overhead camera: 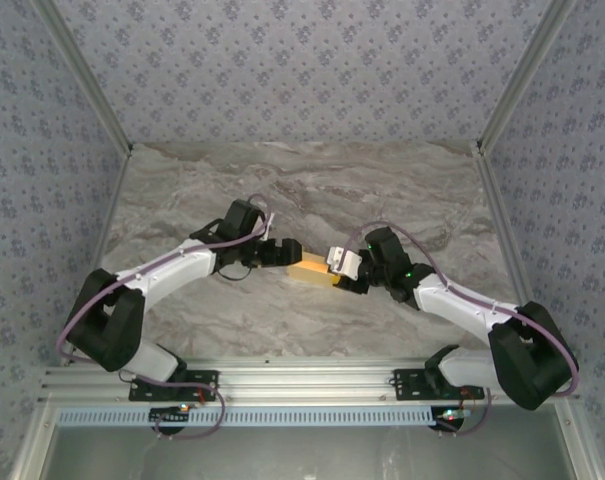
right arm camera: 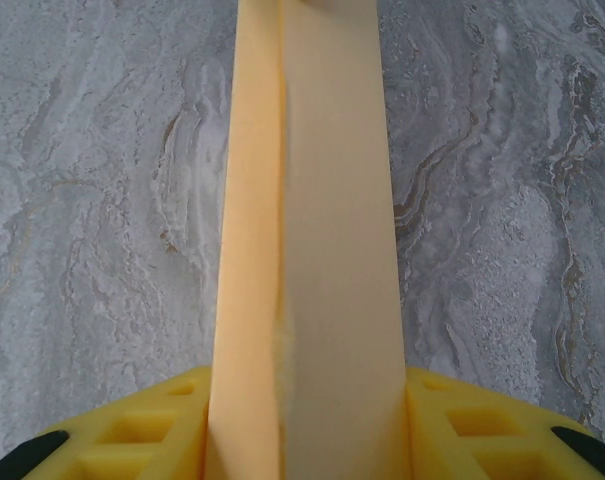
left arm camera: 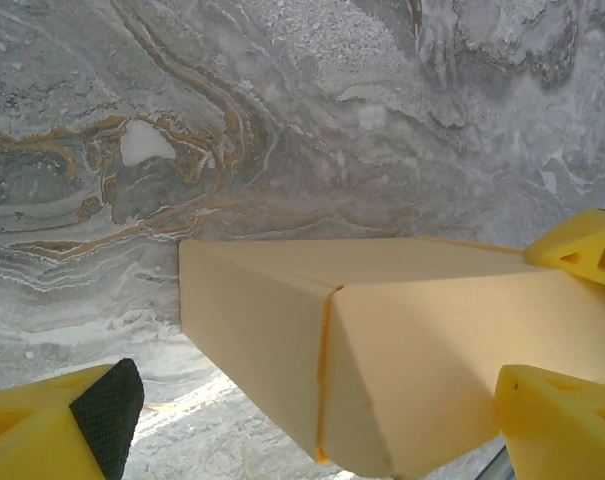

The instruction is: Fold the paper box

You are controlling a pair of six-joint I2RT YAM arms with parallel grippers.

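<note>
The orange-yellow paper box (overhead camera: 310, 268) hangs between the two arms just above the marble table, folded into a narrow rectangular body. My right gripper (overhead camera: 340, 270) is shut on it. In the right wrist view both yellow fingers (right arm camera: 142, 440) press the sides of the box (right arm camera: 312, 250), which runs straight away from the camera. My left gripper (overhead camera: 282, 252) is at the box's other end and stands open. In the left wrist view the box (left arm camera: 382, 340) shows a creased corner and a slanted end panel, well apart from the black-padded finger (left arm camera: 92, 420).
The grey marble tabletop (overhead camera: 302, 190) stretches behind and to both sides of the arms. Patterned walls with metal posts (overhead camera: 502, 100) close in the back and sides. A metal rail (overhead camera: 302, 385) with the arm bases runs along the near edge.
</note>
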